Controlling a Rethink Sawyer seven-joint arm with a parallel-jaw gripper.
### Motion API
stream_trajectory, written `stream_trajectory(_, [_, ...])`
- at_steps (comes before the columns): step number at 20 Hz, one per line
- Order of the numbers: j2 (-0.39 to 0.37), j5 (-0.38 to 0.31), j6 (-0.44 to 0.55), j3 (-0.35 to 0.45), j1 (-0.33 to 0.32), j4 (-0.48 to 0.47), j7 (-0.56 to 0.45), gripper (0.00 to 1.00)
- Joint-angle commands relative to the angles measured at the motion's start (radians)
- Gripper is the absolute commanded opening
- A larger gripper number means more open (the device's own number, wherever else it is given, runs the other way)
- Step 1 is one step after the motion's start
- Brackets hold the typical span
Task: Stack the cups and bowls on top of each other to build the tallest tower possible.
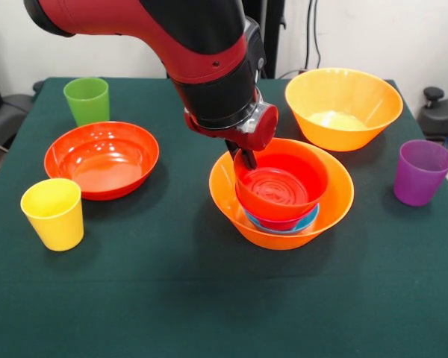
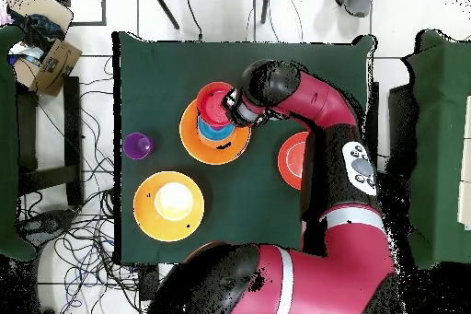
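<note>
Red-orange small bowl (image 1: 281,183) tilts atop the tower (image 1: 281,195), its far rim pinched by the gripper (image 1: 246,159) directly above; the green cup (image 1: 86,100) stands well off. From overhead, the gripper (image 2: 230,108) meets that bowl (image 2: 213,104), the purple cup (image 2: 138,145) left of the tower (image 2: 214,129).

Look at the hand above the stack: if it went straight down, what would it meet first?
Probably the red bowl on top of the tower; the hand points down at its far rim, though depth is unclear.
</note>
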Motion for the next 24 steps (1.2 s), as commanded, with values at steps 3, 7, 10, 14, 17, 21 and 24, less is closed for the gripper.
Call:
stream_trajectory(3, [0.018,-0.037,0.007,0.050,-0.010,0.060,-0.019,0.00])
stream_trajectory(7, [0.014,-0.041,0.002,0.049,-0.015,0.068,-0.028,0.00])
stream_trajectory(10, [0.014,-0.043,0.000,0.050,-0.016,0.070,-0.031,0.00])
stream_trajectory(14, [0.015,-0.045,-0.004,0.050,-0.016,0.070,-0.032,0.00])
stream_trajectory(17, [0.014,-0.047,-0.004,0.049,-0.016,0.070,-0.032,0.00])
stream_trajectory(21, [0.012,-0.045,-0.004,0.049,-0.015,0.074,-0.030,0.00])
stream_trajectory(24, [0.014,-0.046,-0.008,0.050,-0.014,0.075,-0.030,0.00])
